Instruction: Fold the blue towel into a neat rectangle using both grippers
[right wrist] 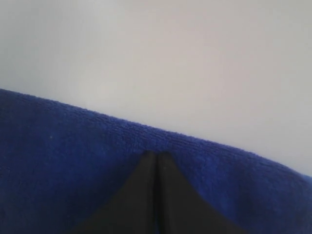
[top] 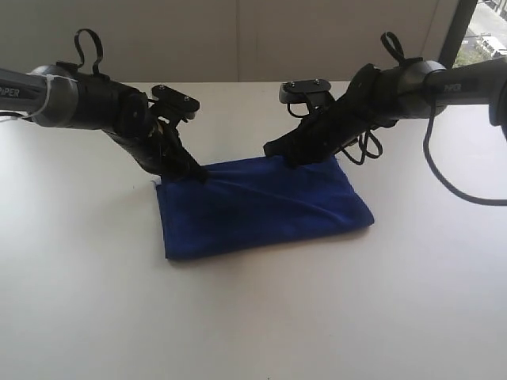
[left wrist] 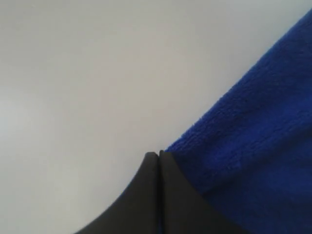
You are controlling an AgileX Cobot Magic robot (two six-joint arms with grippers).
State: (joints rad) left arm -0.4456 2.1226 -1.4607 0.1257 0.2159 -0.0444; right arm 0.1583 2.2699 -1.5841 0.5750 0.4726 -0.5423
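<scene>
The blue towel (top: 261, 206) lies on the white table as a folded, roughly rectangular shape, slightly skewed. My left gripper (top: 198, 174) is down at its far left corner. Seen from the left wrist, that gripper (left wrist: 159, 155) has its black fingers pressed together right at the edge of the towel (left wrist: 258, 122), with a trace of blue in the seam. My right gripper (top: 275, 151) sits on the towel's far edge, right of the middle. From the right wrist, that gripper (right wrist: 156, 153) is shut over the towel (right wrist: 58, 161), just inside its edge.
The white table (top: 253, 317) spreads bare around the towel on all sides. Black cables loop off the right arm (top: 372, 146) just above the towel's far right corner. A wall and a window strip (top: 483, 32) stand behind the table.
</scene>
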